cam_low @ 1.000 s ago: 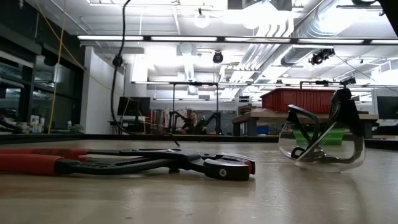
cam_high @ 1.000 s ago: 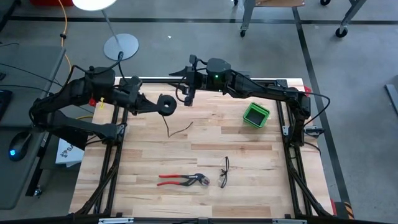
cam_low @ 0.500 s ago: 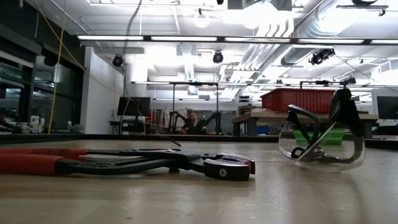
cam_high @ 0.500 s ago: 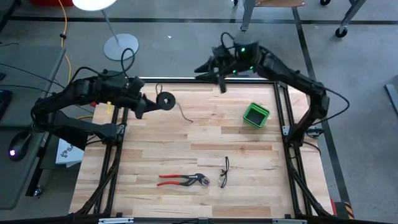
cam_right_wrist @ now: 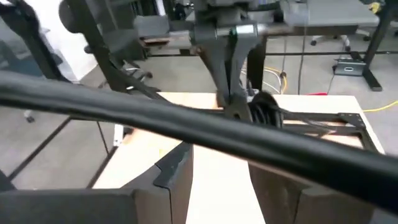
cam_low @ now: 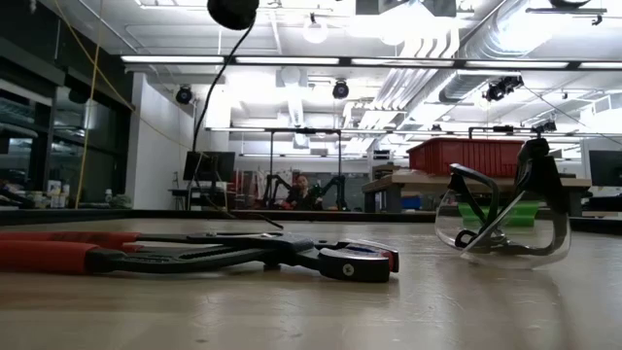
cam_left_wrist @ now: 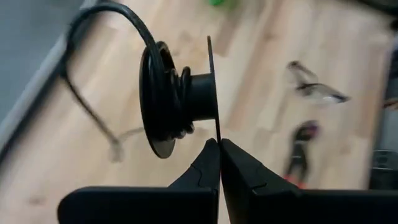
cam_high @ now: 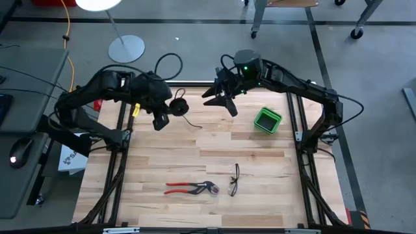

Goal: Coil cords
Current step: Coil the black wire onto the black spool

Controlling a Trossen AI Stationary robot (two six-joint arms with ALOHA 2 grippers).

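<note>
— What's the setting?

— A wide workshop floor with a pale wooden table (cam_high: 208, 156) in the middle; on its near part lie red-handled pliers (cam_high: 190, 188) and safety glasses (cam_high: 234, 180), and a small green box (cam_high: 267, 119) sits toward the right arm's side; none of them is in play.

— And the cord?

— It is off the table; the reel (cam_high: 179, 105) hangs above the far left part of the board, pinched at the rim of one thin flange by the left gripper (cam_left_wrist: 219, 147), whose fingers are shut tight on it. In the left wrist view the reel (cam_left_wrist: 177, 99) stands edge-on, its hub pointing sideways across the fingers, with a few turns of the cord (cam_left_wrist: 166, 87) wound on it.

— Where does the loose end go?

— One length arcs up and away from the reel in a loop (cam_high: 168, 64); a short tail (cam_high: 192, 123) trails down toward the wood.

— The other arm?

— The right gripper (cam_high: 220, 99) is just beside the reel, on the side toward the table's middle, fingers spread and holding nothing — a dark cable crosses close before its camera, and I cannot tell whether it touches the fingers.

— So what does the next move hinge on?

— My reading: the reel lies directly across from the right gripper, hub roughly level, so that arm is the nearer one to catch the free cord and lead it round the hub while the left holds the flange.
</note>
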